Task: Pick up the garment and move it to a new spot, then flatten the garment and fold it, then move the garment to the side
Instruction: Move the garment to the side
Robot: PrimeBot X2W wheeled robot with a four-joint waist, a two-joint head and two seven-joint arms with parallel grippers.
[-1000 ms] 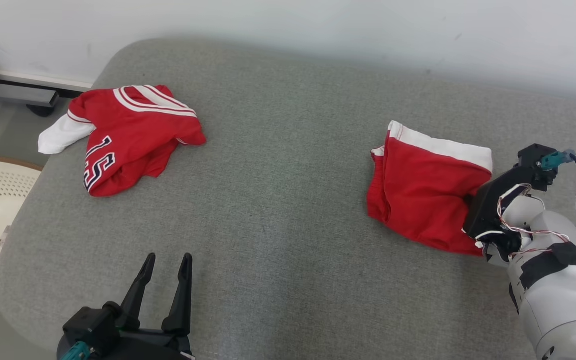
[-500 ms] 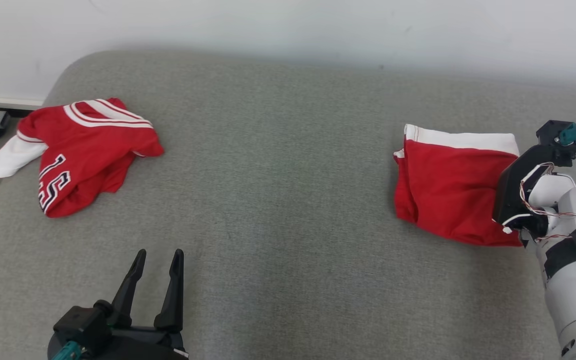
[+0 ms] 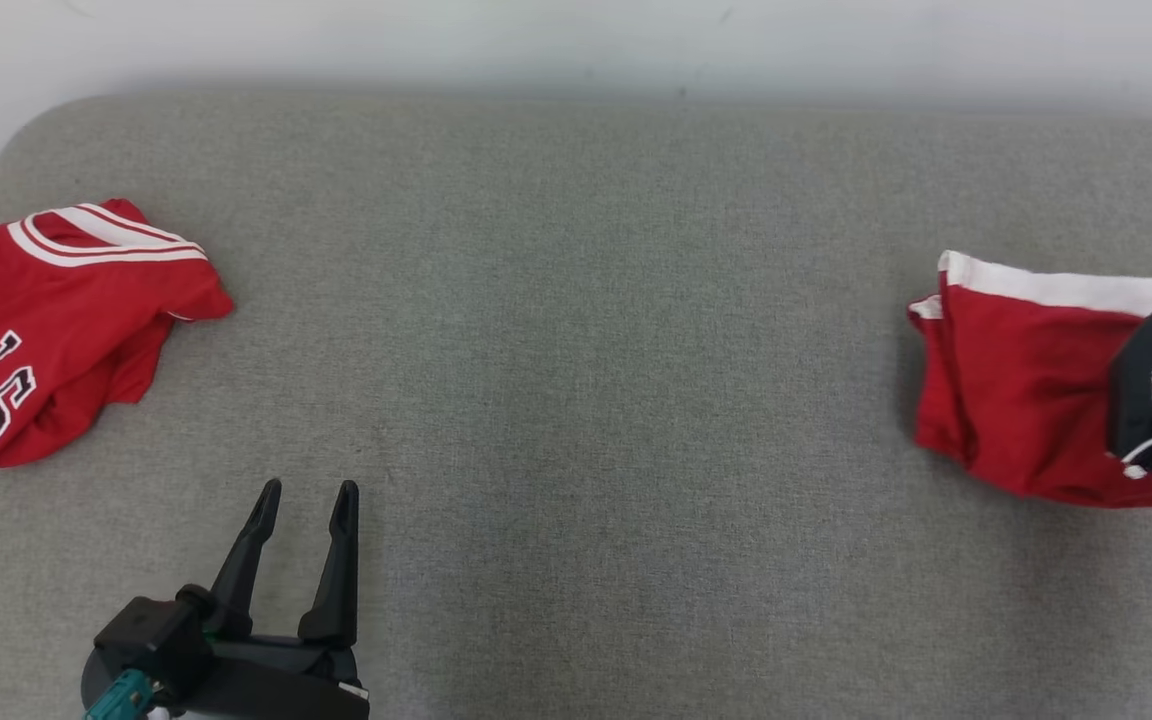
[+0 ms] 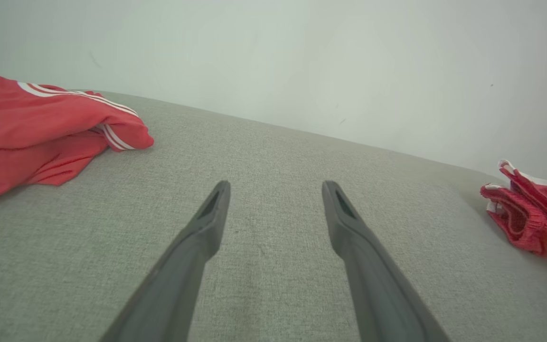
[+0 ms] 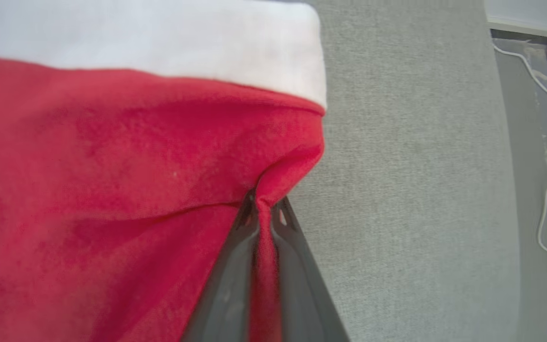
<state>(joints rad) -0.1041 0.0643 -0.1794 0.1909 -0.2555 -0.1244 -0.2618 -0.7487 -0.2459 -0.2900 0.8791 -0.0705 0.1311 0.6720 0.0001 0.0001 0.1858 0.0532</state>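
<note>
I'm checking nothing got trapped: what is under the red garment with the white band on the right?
The red garment lies on the grey table top, which shows around it. The right pincer is shut on its edge. Anything beneath the cloth is covered, so I cannot tell.

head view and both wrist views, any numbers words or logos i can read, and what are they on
"LS": large dark letters with a white outline on the red jersey, turned sideways in the head view.
Left wrist view: scraps of the same print at the picture's left edge, cut off and not readable.
Folded red garment with the white band: no text on the parts that show.
</note>
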